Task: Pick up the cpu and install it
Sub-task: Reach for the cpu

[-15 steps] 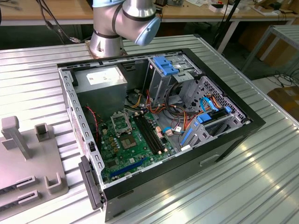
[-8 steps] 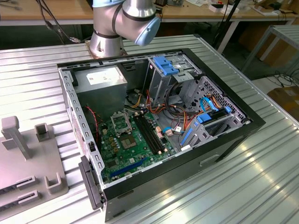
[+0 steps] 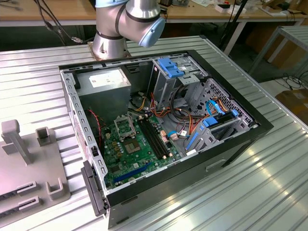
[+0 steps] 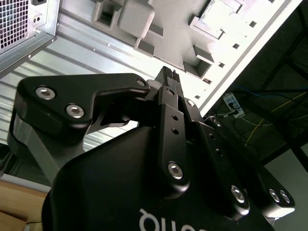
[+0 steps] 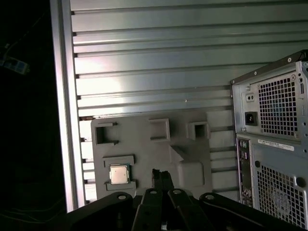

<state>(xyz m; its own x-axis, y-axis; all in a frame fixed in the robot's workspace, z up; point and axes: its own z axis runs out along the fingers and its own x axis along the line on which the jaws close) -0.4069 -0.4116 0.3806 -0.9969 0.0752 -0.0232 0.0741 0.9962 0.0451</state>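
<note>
The cpu (image 5: 119, 174) is a small, thin square chip with a pale silvery face and a narrow darker rim. It lies flat in a shallow square seat of a grey tray (image 5: 144, 161). Low raised edges frame the seat on two opposite sides. That seat is along the side of the tray closest to the worktop's (image 5: 154, 72) edge, and most of the tray's other pockets and blocks lie further in.

In the first wrist view the hand (image 5: 160, 174) is near the chip but clear of it, over the tray's middle. How high it hangs above the tray is hard to judge. In both wrist views the hand (image 4: 167, 73) looks clenched, its two slim black fingertips pressed together with nothing between them.

The tray lies on the ribbed metal worktop, and a computer case (image 5: 274, 144) lies just beside it, its vented back panel towards the hand. In the exterior view the case (image 3: 231, 144) lies on its side with the cover off. A green board (image 3: 130, 154) inside it carries a square metal-framed socket (image 3: 124, 126), and the arm's (image 3: 127, 21) base rises behind.
</note>
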